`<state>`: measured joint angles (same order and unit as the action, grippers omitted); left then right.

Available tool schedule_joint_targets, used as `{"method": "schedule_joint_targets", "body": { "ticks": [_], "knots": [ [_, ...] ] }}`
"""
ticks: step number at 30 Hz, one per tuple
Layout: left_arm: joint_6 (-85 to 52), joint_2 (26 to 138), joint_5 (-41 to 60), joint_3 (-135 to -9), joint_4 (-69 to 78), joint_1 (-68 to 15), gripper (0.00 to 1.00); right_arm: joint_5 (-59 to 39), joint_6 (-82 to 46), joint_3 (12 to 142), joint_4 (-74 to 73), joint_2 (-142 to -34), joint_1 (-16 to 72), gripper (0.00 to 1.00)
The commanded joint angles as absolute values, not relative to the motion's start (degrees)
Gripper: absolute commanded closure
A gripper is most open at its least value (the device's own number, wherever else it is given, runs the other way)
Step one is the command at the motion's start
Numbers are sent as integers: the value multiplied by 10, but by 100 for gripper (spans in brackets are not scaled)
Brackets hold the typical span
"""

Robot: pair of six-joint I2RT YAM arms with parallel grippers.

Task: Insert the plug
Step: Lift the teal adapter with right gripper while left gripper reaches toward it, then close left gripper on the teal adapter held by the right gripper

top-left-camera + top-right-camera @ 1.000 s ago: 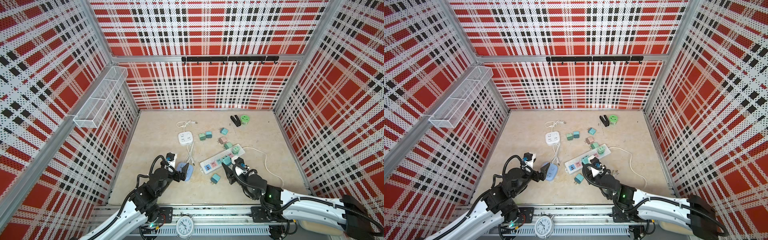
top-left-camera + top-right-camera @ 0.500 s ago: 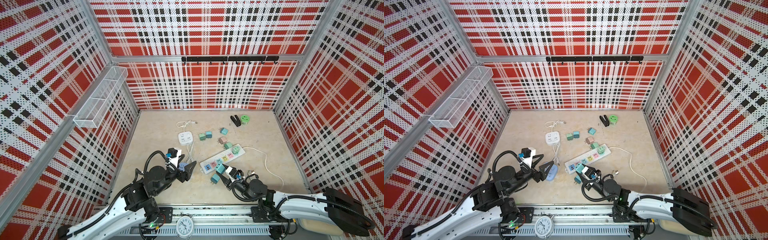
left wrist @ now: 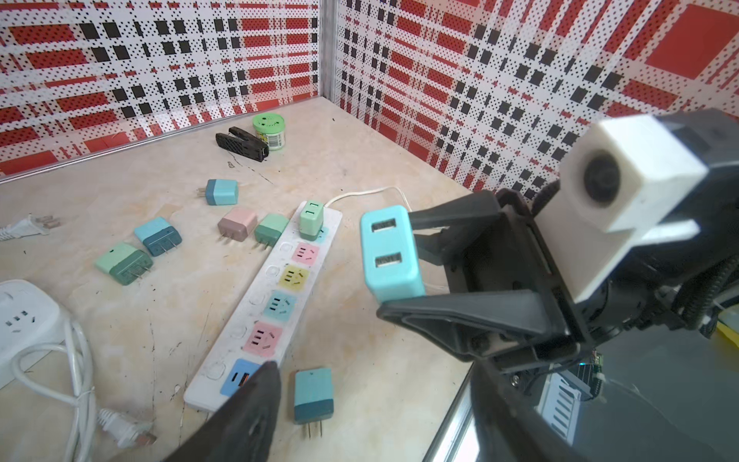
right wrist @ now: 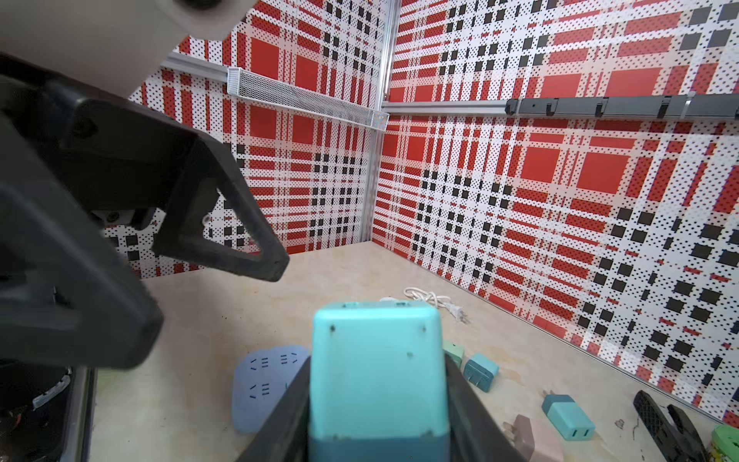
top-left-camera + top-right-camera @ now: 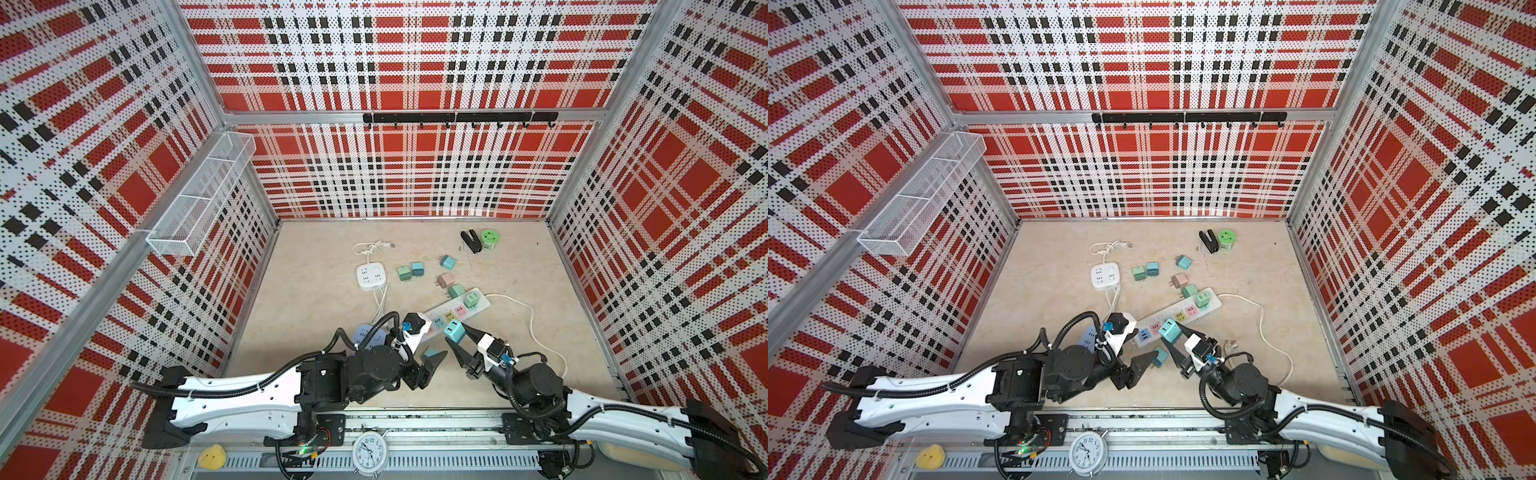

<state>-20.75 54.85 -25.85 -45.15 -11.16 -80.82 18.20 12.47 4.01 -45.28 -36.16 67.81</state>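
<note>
My right gripper (image 3: 395,266) has matt black plastic fingers (image 3: 480,320), faintly grainy. The plug (image 4: 378,372) is smooth satin plastic with a few scuff specks. The power strip (image 3: 256,320) is white plastic, slightly glossy and smudged. The table (image 3: 360,160) looks like polished stone, scratched. The walls (image 5: 415,187) are perforated sheet set in brushed aluminium rails (image 5: 291,118). The basket (image 5: 199,199) is white-coated wire mesh.

Strip (image 5: 457,311): middle sockets (image 3: 294,278) open from above. Over its robot-side edge hangs the right gripper (image 5: 456,333) with a plug (image 3: 394,256); at its left end, the left gripper (image 4: 218,300) and a floor plug (image 5: 432,353). Loose plugs (image 5: 446,280) crowd behind it; floor (image 5: 561,291) right of its cord (image 5: 533,328) is bare.
</note>
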Motion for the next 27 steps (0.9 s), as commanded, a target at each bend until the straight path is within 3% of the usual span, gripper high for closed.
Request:
{"method": "schedule_joint_targets", "body": {
  "ticks": [1,17,27],
  "knots": [
    [-238,559,-266,-453,-65,-811,24,183,141,25,-454,-340,680,98],
    [-261,595,-274,-473,-39,-810,23,117,135,26,-475,-362,680,100],
    [-305,639,-229,-535,-163,-799,27,73,168,7,-477,-337,680,100]
  ]
}}
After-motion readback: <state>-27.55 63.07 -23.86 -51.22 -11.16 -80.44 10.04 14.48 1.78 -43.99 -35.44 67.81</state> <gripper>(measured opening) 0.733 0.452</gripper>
